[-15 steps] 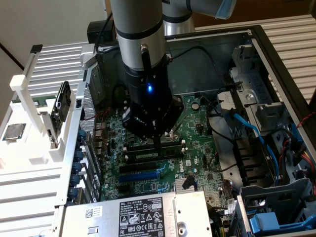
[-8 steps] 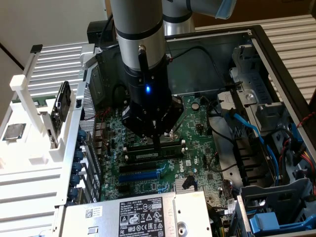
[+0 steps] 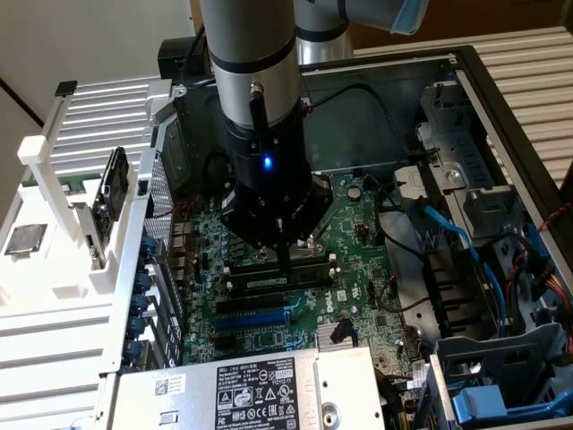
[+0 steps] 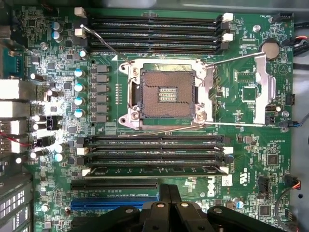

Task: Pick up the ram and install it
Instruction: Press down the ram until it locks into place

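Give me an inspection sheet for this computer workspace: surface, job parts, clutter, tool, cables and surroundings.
Surface: green motherboard lying in an open computer case; its processor socket is open and empty.
Job's things: the ram lies along one of the long black slots below the socket; whether it is fully seated cannot be told.
Clutter: nothing seen loose on the board.
Tool: tool shut, holding nothing, its tip down at the ram slots.
Cables: blue cable and red wires at the exterior view's right, off the slots.
Surroundings: white rack at the exterior view's left, a square silver processor chip on it; labelled power supply in front.
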`<state>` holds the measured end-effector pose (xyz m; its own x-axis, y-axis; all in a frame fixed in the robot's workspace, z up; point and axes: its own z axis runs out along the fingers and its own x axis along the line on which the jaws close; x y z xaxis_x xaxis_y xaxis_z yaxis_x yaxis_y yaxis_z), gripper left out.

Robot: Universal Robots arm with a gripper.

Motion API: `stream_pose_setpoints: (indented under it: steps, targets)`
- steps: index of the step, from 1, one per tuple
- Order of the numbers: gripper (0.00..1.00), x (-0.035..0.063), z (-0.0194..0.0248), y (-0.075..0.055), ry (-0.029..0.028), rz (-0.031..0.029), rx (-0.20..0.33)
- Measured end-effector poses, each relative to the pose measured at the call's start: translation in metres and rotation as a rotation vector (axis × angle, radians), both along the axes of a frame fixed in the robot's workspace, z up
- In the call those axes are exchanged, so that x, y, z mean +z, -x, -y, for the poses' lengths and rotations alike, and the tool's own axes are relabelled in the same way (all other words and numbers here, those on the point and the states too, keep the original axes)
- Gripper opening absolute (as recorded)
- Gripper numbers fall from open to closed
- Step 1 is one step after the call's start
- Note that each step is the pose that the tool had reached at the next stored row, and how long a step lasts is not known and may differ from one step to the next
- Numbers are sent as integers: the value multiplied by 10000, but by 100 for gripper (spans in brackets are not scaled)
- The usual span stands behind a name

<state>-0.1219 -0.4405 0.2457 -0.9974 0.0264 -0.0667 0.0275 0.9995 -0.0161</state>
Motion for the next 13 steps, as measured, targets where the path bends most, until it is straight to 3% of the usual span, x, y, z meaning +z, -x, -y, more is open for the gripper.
stream_pose_setpoints:
  steps: [13]
  targets:
    - [10, -1, 0, 0, -389, 0, -1110]
